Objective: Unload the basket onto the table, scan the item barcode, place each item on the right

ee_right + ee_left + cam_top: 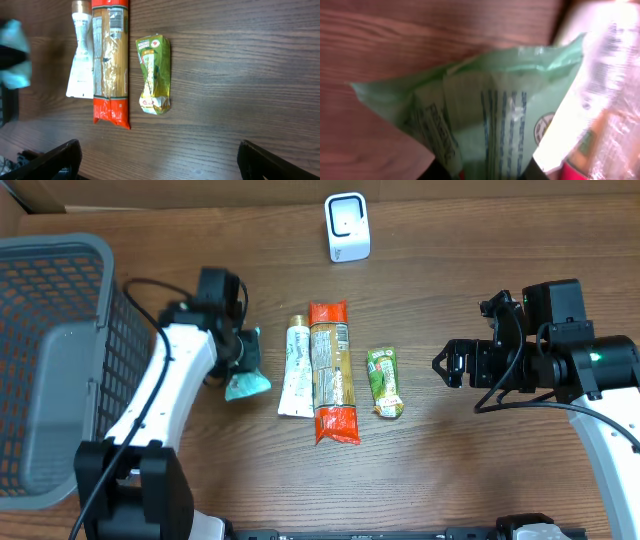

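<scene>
My left gripper (241, 352) is shut on one end of a pale green packet (246, 385) at the left of the row of items. The packet hangs down from the jaws toward the table. In the left wrist view the packet (490, 115) fills the lower middle of the frame, with blue printed lines on it; only dark edges of the fingers show at the bottom. The white barcode scanner (347, 227) stands at the back centre. My right gripper (450, 366) is open and holds nothing, right of the items; its fingertips (60, 157) frame bare wood.
A white tube (297, 367), an orange pasta packet (333, 370) and a small green pouch (385, 381) lie side by side mid-table. A grey mesh basket (60, 360) stands at the left edge.
</scene>
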Robot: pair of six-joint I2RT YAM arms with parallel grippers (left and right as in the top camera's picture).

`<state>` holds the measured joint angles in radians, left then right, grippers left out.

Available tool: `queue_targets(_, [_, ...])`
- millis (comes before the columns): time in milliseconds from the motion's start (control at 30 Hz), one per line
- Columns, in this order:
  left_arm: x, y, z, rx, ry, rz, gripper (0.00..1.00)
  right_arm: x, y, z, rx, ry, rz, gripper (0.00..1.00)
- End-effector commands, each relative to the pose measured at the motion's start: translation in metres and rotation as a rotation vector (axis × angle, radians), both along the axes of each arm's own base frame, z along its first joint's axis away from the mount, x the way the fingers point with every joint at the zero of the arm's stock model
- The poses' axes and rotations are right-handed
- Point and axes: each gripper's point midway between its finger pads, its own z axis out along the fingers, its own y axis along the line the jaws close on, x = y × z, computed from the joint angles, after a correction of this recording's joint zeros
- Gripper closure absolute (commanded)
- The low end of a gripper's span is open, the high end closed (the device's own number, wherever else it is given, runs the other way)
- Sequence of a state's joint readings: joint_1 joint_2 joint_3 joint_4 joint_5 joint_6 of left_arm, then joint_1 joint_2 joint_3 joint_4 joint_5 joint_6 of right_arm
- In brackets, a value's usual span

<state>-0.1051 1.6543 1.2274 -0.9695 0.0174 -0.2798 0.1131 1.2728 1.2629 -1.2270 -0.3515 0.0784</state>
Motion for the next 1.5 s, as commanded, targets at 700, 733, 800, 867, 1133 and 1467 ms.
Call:
queue_targets(700, [0.030,-0.004,0.127,-0.030,-0.328,-0.024,0.09,0.003,0.002,0.004,0.003,-0.020,0.006,0.00])
queue_targets(733, [0.029,-0.005,0.149,-0.037,-0.371,-0.025,0.08,0.003,0.002,0.004,0.003,-0.022,0.006,0.00])
queue_targets(800, [0.022,-0.008,0.190,-0.065,-0.446,-0.033,0.07,0.004,0.003,0.005,0.007,-0.026,0.008,0.00])
queue_targets(867, [0.012,-0.013,0.219,-0.106,-0.503,-0.050,0.07,0.004,0.005,0.006,0.019,-0.030,0.013,0.00])
queue_targets(1133, [-0.025,-0.017,0.253,-0.151,-0.574,-0.072,0.00,0.014,0.008,0.001,0.028,-0.029,0.017,0.02])
queue_targets(1467, [-0.028,-0.016,0.236,-0.141,-0.495,-0.066,0.00,0.024,0.025,-0.048,-0.069,0.113,0.037,0.18])
